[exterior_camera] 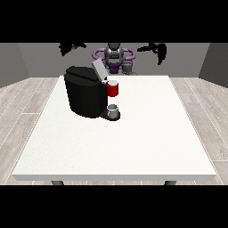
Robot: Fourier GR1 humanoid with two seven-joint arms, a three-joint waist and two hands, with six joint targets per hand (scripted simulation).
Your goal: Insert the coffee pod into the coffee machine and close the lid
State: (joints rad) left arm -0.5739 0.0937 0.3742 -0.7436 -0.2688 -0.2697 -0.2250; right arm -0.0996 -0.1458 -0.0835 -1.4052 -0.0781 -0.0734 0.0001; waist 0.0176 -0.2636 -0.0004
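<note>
One white table point(133, 147) carries the work. On its far left portion stands the black coffee machine point(85, 95), its grey lid point(98, 69) tilted up and open. A red thing at the machine point(113, 89) sits at the brew head. Below it, on the machine's front platform, rests a small grey thing point(113, 109); it may be the coffee pod, but this view does not settle it.

Both hands are raised well above and behind the table, apart from everything: the hand at the view's left point(71, 46) and the hand at the view's right point(158, 50). Whether the fingers are spread or curled, I cannot tell.

Judgement: a pod is light, rigid and thin-walled, smooth-sided; best pinched across its body just under the rim.
</note>
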